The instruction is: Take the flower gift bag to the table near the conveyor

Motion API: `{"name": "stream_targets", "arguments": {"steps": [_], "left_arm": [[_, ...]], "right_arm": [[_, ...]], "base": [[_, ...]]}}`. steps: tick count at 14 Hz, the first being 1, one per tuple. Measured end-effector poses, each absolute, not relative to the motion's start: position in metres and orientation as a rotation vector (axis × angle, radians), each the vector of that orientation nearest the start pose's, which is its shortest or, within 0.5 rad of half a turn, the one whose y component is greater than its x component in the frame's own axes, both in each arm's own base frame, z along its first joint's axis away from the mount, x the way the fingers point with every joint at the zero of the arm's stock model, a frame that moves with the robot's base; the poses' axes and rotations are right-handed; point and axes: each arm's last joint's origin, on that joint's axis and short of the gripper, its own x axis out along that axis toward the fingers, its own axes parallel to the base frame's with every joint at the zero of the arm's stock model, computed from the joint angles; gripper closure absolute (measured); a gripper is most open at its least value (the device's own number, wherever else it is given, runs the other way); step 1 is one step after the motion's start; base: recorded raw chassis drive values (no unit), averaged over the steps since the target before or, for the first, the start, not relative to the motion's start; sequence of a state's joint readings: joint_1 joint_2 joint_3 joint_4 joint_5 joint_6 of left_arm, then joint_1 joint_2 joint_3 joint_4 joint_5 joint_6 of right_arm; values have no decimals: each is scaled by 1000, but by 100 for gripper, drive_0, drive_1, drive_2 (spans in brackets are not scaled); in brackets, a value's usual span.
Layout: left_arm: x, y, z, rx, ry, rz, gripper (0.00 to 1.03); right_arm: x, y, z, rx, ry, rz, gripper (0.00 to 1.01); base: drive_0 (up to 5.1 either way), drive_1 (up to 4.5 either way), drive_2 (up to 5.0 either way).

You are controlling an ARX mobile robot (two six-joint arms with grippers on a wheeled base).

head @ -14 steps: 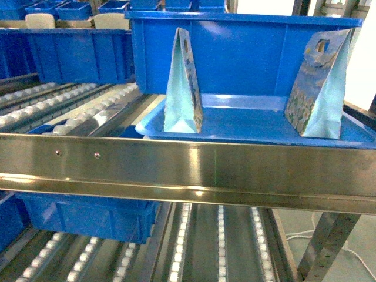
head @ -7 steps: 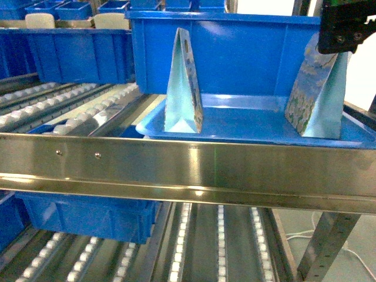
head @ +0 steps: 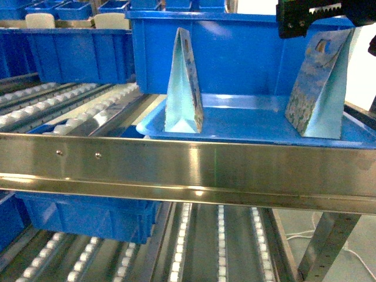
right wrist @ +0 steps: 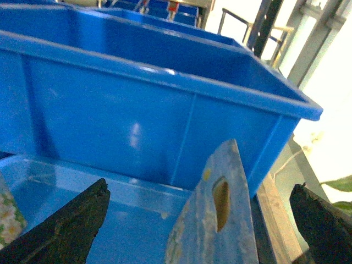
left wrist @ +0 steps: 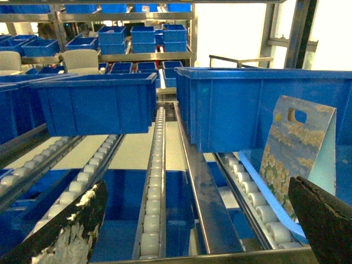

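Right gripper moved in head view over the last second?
Yes. The right gripper came in from the top right, then shifted left along the blue bin rim, above the right gift bag.

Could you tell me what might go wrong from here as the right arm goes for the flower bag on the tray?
The right gripper is open, straddling the gift bag's thin handle top; a slightly off closure could crumple or tip the bag rather than grip it. The big blue bin stands close behind, so the gripper might knock it. A second bag shares the blue tray and could topple if the tray is jolted.
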State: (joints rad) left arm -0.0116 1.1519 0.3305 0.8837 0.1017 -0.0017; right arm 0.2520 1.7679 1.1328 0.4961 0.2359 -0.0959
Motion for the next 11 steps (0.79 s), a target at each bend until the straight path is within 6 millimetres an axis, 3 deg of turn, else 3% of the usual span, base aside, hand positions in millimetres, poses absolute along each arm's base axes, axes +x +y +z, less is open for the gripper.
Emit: {"name": "stream_targets", "arguments": {"steps": [2,4,11], "left_arm": [[220,-5,212,1,-62,-113,5],[220,-5,212,1,-63,-113,5],[220,-5,212,1,-63,-113,5]], "right_arm": [[397,76,239,-113,202,-33,3],[400,64,239,-56,235,-60,3],[402,63,232,15,292,-23,3]], "base": [[0,0,0],[0,0,0],[0,0,0]]}}
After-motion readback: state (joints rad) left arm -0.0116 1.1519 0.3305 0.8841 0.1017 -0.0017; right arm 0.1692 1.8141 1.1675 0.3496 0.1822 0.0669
